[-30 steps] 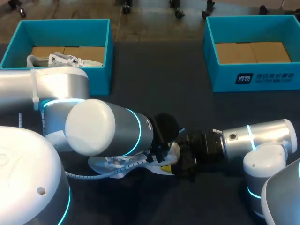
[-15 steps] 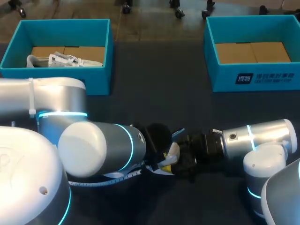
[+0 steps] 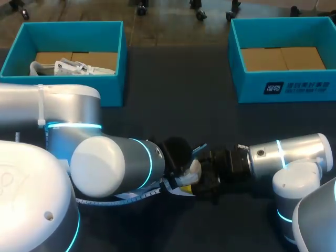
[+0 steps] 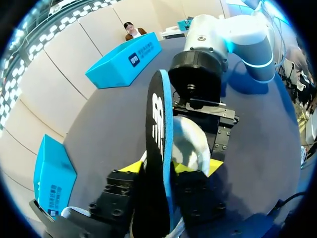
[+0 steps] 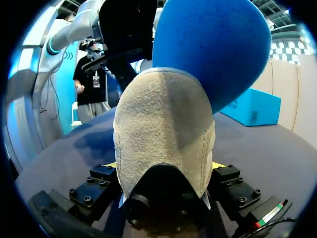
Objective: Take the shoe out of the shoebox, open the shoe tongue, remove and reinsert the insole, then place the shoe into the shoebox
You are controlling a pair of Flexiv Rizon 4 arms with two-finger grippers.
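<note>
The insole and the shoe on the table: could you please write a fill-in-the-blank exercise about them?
The left gripper is shut on the black foam insole, whose underside is ____.
The right gripper is shut on the beige suede ____ of the white shoe.
A second white shoe lies in the teal open box at the table's ____ side.
Missing: blue; heel; left.
</note>
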